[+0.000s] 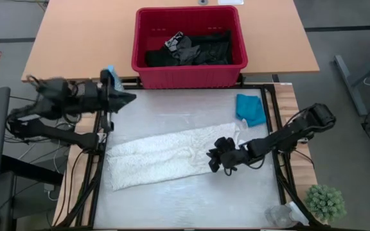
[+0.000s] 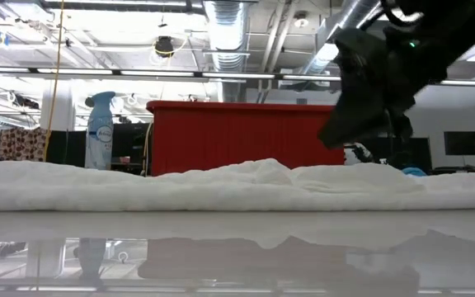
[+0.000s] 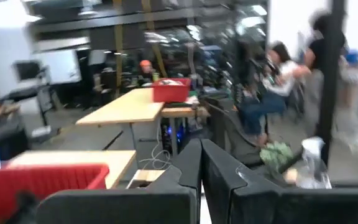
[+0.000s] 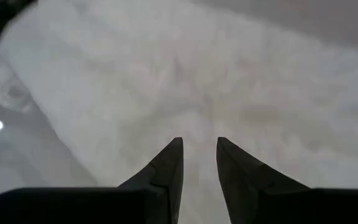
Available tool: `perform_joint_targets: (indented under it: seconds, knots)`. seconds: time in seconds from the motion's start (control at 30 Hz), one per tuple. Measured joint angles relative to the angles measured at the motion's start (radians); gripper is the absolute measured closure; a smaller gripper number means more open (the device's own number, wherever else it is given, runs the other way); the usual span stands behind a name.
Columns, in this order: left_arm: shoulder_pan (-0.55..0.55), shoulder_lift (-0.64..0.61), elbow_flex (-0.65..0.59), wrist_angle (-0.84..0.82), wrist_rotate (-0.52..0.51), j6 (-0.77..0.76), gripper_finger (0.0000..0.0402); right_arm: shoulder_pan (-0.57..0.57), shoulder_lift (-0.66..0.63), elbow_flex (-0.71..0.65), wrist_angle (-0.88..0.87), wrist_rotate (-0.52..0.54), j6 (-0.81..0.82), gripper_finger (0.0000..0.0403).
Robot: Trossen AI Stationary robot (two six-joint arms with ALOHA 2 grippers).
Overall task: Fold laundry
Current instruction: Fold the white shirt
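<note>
A white lacy garment [image 1: 166, 157] lies spread slantwise across the table; in the low view it shows as a low white ridge [image 2: 221, 186]. A small teal garment [image 1: 252, 109] lies at the far right. Black and dark grey garments [image 1: 194, 50] sit in the red basket. My right gripper [image 1: 217, 159] hovers open just above the white garment's right part [image 4: 199, 144], its fingers slanting down, with nothing between them. My left gripper [image 1: 131, 97] is shut, raised and drawn back at the table's far left, pointing level [image 3: 201, 146].
The red slotted basket [image 1: 188, 76] stands on the wooden table beyond the far edge. A blue spray bottle [image 1: 111, 72] stands by the left arm. A small green plant [image 1: 325, 202] and a clear plastic item [image 1: 278, 217] sit at the near right corner.
</note>
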Motion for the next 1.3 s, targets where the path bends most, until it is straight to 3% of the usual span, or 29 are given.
perform_joint_targets:
  seconds: [0.23, 0.47, 0.67, 0.83, 0.93, 1.1, 1.2, 1.3]
  knots:
    - [0.0, -0.174, -0.486, 0.379, -0.077, -0.238, 0.0401, -0.006, 0.153, 0.0, -0.011, -0.019, 0.113, 0.0283]
    - [0.0, -0.175, -0.712, 0.466, -0.122, -0.478, 0.0401, -0.022, 0.254, 0.004, 0.086, -0.083, 0.144, 0.0283]
    - [0.0, -0.136, -0.749, 0.462, -0.164, -0.647, 0.0401, -0.03, 0.153, -0.005, 0.098, -0.075, 0.092, 0.0283]
    - [-0.023, -0.142, -0.737, 0.454, -0.165, -0.629, 0.0401, -0.037, 0.008, -0.001, 0.028, -0.014, 0.019, 0.0283]
    - [-0.073, -0.147, -0.721, 0.377, -0.189, -0.575, 0.0401, -0.049, -0.027, -0.002, 0.107, -0.015, -0.113, 0.0283]
    - [-0.15, -0.134, -0.721, 0.3, -0.295, -0.546, 0.0401, -0.112, 0.029, -0.001, 0.271, -0.118, -0.235, 0.0285]
    - [-0.172, -0.133, -0.721, 0.3, -0.326, -0.547, 0.0401, -0.143, 0.079, -0.001, 0.375, -0.123, -0.276, 0.0285]
    - [-0.177, -0.133, -0.721, 0.293, -0.346, -0.548, 0.0401, -0.171, 0.139, 0.001, 0.462, -0.2, -0.323, 0.0285]
